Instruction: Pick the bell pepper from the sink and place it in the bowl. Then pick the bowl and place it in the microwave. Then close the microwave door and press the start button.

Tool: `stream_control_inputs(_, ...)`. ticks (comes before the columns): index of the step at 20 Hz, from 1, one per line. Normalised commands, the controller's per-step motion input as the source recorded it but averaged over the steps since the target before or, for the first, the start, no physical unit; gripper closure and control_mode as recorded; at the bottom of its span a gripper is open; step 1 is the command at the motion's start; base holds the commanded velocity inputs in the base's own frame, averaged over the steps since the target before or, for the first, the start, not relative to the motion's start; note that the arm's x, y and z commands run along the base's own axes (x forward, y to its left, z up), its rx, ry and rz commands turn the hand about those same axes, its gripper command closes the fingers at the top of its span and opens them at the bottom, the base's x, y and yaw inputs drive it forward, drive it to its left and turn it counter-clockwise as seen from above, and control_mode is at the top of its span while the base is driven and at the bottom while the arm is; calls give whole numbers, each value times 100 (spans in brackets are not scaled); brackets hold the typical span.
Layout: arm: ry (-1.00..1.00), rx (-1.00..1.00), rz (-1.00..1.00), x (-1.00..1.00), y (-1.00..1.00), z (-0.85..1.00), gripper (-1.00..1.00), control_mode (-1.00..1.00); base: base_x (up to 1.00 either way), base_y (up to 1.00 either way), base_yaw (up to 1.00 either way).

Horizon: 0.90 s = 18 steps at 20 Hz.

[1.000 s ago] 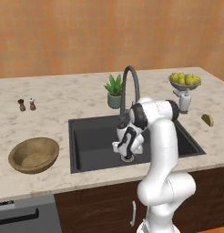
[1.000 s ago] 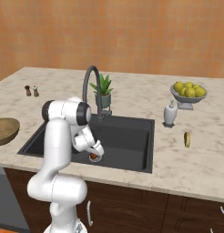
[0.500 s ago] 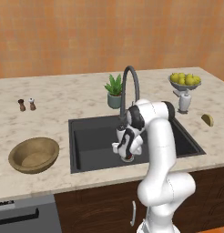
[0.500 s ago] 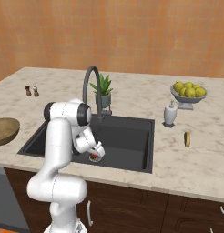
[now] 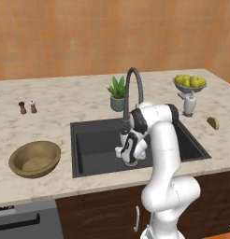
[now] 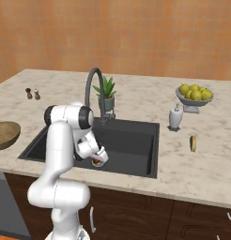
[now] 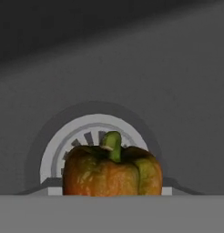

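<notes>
Now that the arm has sunk a little lower than it stood a second ago, the gripper (image 5: 130,161) sits deep in the sink (image 5: 93,140), right down over the pepper (image 7: 112,170). The pepper rests upright on the basin floor against the round drain (image 7: 86,132), stem up. From the right side its red-orange skin shows just under the hand, but I cannot tell whether the fingers are closed on it or merely flank it. My reading is that the first pick is at the point of the grasp: the pepper is not yet lifted, so filling the bowl, loading the microwave, shutting its door and pressing start all remain.

Counting outward from the front edge:
- one pepper, in the one sink
- one wooden bowl (image 5: 34,158), lying apart on the counter to the left of the basin
- one arched faucet (image 5: 133,88) behind the basin
- one small potted plant (image 5: 118,93) just beside the faucet
- two little shakers (image 5: 22,108) standing together at far left
- on the far right, one white bottle (image 5: 189,103), one grey dish (image 5: 189,88) of yellow fruit behind it, and one small yellowish piece (image 5: 212,123) lying alone nearer the edge
</notes>
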Motion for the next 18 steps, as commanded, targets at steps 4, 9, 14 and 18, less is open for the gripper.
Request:
stream_control_inputs(4,-7,-6,0,-41,28,86,100,-100,0,0,0)
stream_control_inputs(9,-1,-10,0,-2,69,95,100,-100,0,0,0)
stream_control_inputs(14,0,-9,0,-2,83,96,100,-100,0,0,0)
stream_control_inputs(18,0,-5,0,-31,55,100,100,-100,0,0,0)
